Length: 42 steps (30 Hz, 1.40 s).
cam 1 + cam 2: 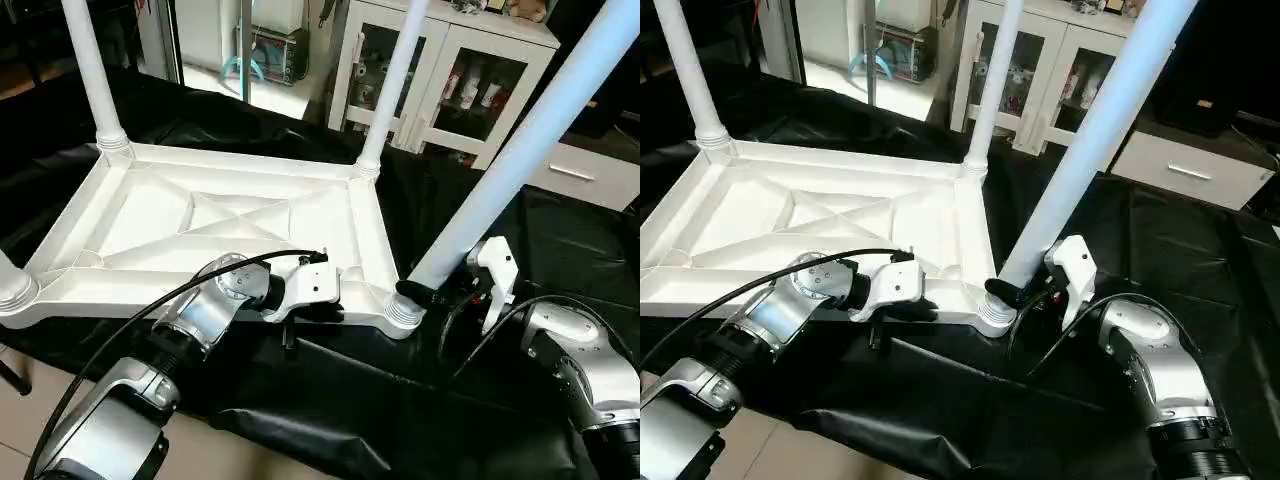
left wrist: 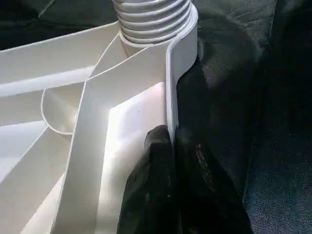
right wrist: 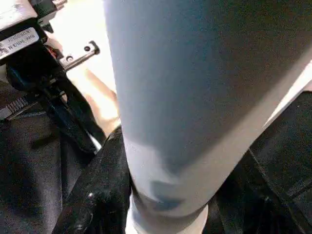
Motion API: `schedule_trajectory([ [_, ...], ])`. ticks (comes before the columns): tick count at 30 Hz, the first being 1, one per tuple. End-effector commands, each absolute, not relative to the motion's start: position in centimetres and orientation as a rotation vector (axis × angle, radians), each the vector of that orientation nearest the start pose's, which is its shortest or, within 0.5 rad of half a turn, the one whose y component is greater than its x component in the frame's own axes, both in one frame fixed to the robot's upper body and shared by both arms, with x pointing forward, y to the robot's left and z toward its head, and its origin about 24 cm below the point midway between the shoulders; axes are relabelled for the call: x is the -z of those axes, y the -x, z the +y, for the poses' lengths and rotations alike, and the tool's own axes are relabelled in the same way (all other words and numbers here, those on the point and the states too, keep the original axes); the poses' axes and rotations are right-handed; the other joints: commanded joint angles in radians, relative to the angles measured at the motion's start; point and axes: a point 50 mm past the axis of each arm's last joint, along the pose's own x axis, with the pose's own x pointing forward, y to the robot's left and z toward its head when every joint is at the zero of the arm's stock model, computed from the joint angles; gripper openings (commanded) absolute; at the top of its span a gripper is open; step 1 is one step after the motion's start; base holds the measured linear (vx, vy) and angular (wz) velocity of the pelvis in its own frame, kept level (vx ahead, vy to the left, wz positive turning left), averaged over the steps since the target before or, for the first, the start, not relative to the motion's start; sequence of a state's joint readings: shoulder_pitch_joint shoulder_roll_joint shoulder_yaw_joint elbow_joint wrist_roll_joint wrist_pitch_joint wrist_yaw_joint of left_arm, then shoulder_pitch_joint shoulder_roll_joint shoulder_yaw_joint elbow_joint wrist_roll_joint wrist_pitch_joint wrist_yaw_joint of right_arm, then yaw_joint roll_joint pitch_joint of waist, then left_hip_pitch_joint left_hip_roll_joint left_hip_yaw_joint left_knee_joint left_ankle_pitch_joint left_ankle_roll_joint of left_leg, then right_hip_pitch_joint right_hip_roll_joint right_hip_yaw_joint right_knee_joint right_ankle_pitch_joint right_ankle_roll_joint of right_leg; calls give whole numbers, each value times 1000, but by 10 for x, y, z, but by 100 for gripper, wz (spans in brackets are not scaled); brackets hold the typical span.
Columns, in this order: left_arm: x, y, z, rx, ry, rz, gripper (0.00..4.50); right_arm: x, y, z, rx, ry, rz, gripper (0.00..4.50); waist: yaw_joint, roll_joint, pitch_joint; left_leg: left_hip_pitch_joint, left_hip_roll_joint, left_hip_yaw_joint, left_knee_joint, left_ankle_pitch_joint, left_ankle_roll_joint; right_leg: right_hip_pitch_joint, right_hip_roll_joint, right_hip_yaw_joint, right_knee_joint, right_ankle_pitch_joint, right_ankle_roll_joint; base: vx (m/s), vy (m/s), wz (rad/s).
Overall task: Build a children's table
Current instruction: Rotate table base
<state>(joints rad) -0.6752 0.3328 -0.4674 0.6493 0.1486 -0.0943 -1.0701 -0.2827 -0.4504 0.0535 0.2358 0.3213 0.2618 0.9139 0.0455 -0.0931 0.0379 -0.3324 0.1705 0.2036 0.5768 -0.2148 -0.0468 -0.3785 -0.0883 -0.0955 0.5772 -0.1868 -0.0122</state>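
Note:
The white tabletop (image 1: 200,215) lies upside down on a black cloth, its X-ribs facing up. Legs stand in the far left socket (image 1: 92,70) and the far right socket (image 1: 392,85), and a ribbed leg end (image 1: 12,285) shows at the near left corner. My left gripper (image 2: 173,161) is shut on the tabletop's near rim, one black finger on each side of the wall, close to the near right corner. My right gripper (image 1: 430,295) is shut on the foot of the fourth leg (image 1: 520,160). That leg leans to the right and its ribbed end (image 1: 402,312) sits at the near right socket.
The black cloth (image 1: 350,400) covers the work surface and hangs over its near edge. A white cabinet with glass doors (image 1: 450,70) and a white drawer unit (image 1: 580,170) stand behind. Cables loop from both forearms over the cloth.

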Motion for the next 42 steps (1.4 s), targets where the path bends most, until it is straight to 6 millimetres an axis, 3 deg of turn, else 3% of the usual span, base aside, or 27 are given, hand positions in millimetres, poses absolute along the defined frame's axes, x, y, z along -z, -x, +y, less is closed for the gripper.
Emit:
schedule_trajectory([
  [1, -75, -328, 90, 1376, -745, 230, 0, -7, -278, -187, -866, -116, 623, 184, -8, 19, -15, 0, 86, -60, -100, -444, -31, 4, -93, 68, -92, -478, -143, 0, 0, 0],
  [2, -74, -326, 90, 1394, -738, 237, 0, -23, -297, -182, -848, -187, 562, 184, -15, 22, -19, -7, 88, -65, -99, -419, -40, 10, -98, 68, -85, -452, -157, 0, 0, 0],
  [3, -74, -325, 90, 1399, -736, 238, 0, -31, -302, -179, -854, -214, 531, 184, -19, 24, -20, -10, 89, -66, -98, -409, -49, 12, -98, 66, -84, -440, -164, 0, 0, 0],
  [4, -74, -325, 90, 1399, -735, 238, 0, -33, -302, -179, -864, -216, 523, 184, -12, 24, -25, -1, 90, -58, -92, -381, -54, 8, -98, 69, -84, -376, -176, 0, 0, 0],
  [6, -75, -325, 90, 1397, -735, 235, 0, -38, -302, -178, -885, -213, 506, 184, -8, 23, -21, 0, 89, -50, -92, -348, -49, 6, -93, 70, -79, -308, -190, 0, 0, 0],
  [8, -75, -325, 91, 1397, -735, 235, 0, -43, -302, -178, -902, -208, 489, 184, -5, 17, -24, -8, 86, -46, -88, -277, -27, 19, -95, 70, -66, -240, -209, 0, 0, 0],
  [10, -75, -324, 91, 1400, -735, 237, 0, -48, -303, -178, -918, -215, 483, 184, -1, 20, -29, -6, 86, -40, -81, -179, 1, 23, -94, 69, -52, -133, -241, 0, 0, 0],
  [14, -75, -324, 91, 1405, -733, 240, 0, -55, -306, -177, -947, -251, 488, 184, 2, 19, -35, -6, 83, -34, -72, -94, 32, 28, -90, 68, -37, -17, -281, 0, 0, 0],
  [15, -75, -323, 91, 1407, -733, 241, 0, -60, -307, -176, -963, -298, 485, 184, 2, 19, -33, -8, 82, -32, -71, -83, 49, 29, -89, 68, -37, -11, -292, 0, 0, 0],
  [17, -75, -323, 91, 1408, -733, 242, 0, -63, -307, -176, -974, -327, 480, 184, 5, 19, -32, -7, 84, -32, -71, -95, 49, 28, -91, 68, -40, -37, -291, 0, 0, 0],
  [19, -75, -323, 91, 1412, -731, 243, 0, -82, -306, -175, -1028, -405, 432, 184, 8, 16, -35, -7, 85, -33, -70, -105, 43, 30, -93, 68, -40, -66, -286, 0, 0, 0],
  [22, -75, -322, 92, 1415, -728, 245, 0, -89, -304, -176, -1061, -395, 423, 184, 10, 16, -35, -8, 86, -33, -68, -97, 50, 30, -93, 68, -38, -69, -280, 0, 0, 0],
  [23, -75, -321, 92, 1417, -727, 247, 0, -95, -303, -180, -1058, -315, 434, 184, 12, 16, -37, -6, 85, -32, -65, -83, 49, 29, -92, 67, -36, -64, -279, 0, 0, 0],
  [27, -74, -320, 93, 1418, -726, 249, 0, -106, -302, -184, -1041, -252, 412, 184, 24, 12, -43, -5, 80, -27, -56, -2, 68, 31, -90, 69, -21, 30, -296, 0, 0, 0],
  [31, -74, -319, 93, 1418, -724, 251, 0, -112, -306, -185, -977, -187, 376, 184, 28, 13, -43, -6, 78, -26, -53, 3, 78, 30, -90, 69, -19, 24, -292, 0, 0, 0],
  [35, -74, -319, 93, 1419, -723, 253, 0, -118, -314, -188, -869, -159, 313, 184, 28, 16, -44, -5, 77, -26, -53, -11, 54, 29, -89, 69, -19, -2, -286, 0, 0, 0],
  [42, -74, -319, 93, 1418, -727, 256, 0, -117, -319, -194, -783, -115, 310, 184, 26, 22, -41, -7, 74, -26, -52, -29, 47, 29, -86, 69, -18, -9, -279, 0, 0, 0],
])
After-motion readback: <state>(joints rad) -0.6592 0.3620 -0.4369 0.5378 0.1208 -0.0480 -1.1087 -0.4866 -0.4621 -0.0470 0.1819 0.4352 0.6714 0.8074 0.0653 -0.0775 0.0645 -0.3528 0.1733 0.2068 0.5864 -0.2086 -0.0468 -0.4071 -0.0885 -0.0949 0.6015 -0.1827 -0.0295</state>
